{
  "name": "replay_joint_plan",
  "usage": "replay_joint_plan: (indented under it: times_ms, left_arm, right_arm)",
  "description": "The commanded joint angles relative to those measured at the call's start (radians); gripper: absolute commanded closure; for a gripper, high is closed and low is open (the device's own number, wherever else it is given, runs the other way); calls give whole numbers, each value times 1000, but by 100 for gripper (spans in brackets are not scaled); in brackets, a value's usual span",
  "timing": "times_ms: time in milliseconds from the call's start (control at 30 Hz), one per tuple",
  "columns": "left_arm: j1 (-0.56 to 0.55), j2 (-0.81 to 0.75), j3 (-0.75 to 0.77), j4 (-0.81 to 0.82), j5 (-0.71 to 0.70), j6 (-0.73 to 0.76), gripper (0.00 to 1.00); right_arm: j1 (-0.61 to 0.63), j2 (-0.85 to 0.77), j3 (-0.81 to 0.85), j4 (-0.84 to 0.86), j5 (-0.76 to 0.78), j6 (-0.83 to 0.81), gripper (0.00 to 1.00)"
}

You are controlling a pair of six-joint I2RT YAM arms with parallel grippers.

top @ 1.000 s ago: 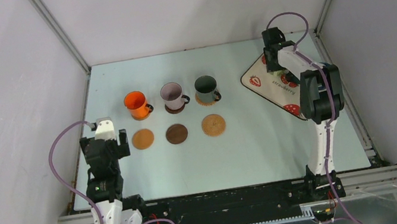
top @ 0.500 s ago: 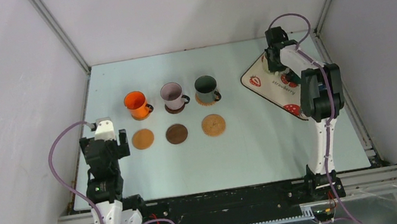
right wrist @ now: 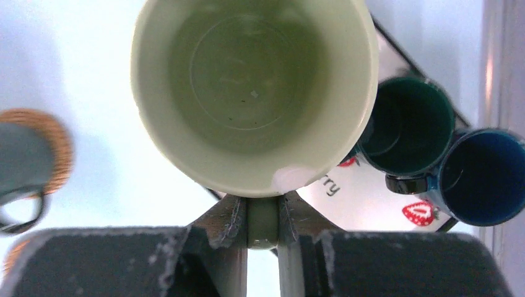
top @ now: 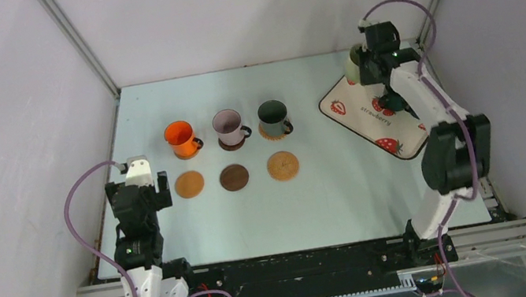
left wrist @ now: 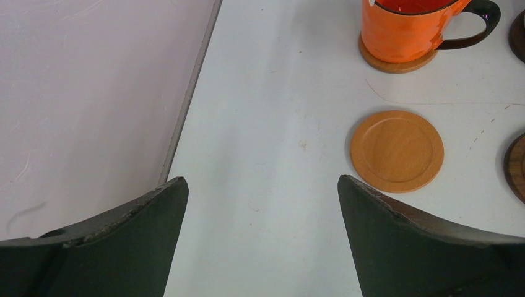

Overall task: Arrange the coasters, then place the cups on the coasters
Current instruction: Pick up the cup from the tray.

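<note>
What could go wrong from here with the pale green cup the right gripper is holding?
The right gripper pinches the pale green cup only by its handle, so it could swing or slip in transit. The dark green cup and navy cup stand close by on the tray; a low sideways move might knock them. The free coasters lie just in front of the loaded ones, so setting down could bump a placed cup.

top external sits high behind the arm bases, looking down and forward over the whole desk [top: 332,201]. left wrist hangs low near the desk's left edge, facing forward; shares the orange cup [left wrist: 408,28] and bare tan coaster [left wrist: 397,150] with top. right wrist looks straight down, very close, into the pale green cup [right wrist: 247,86] over the tray [right wrist: 371,204]; top shares that far-right corner.
</note>
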Motion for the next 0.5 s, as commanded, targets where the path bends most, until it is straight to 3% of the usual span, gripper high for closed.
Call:
replay_joint_plan:
  times_ms: [0,233,467]
  left_arm:
    - [5,-5,-3,34,-3,8,2]
    - [6,-7,-4,37,-17,7,2]
    - [5,3,-6,58,-73,1,2]
  right_arm:
    - [120,-219,17,133,-35,-47,100]
    - [351,-294,80,73,-67,-63,100]
    - [690,-265,139,33,-32,-152,100]
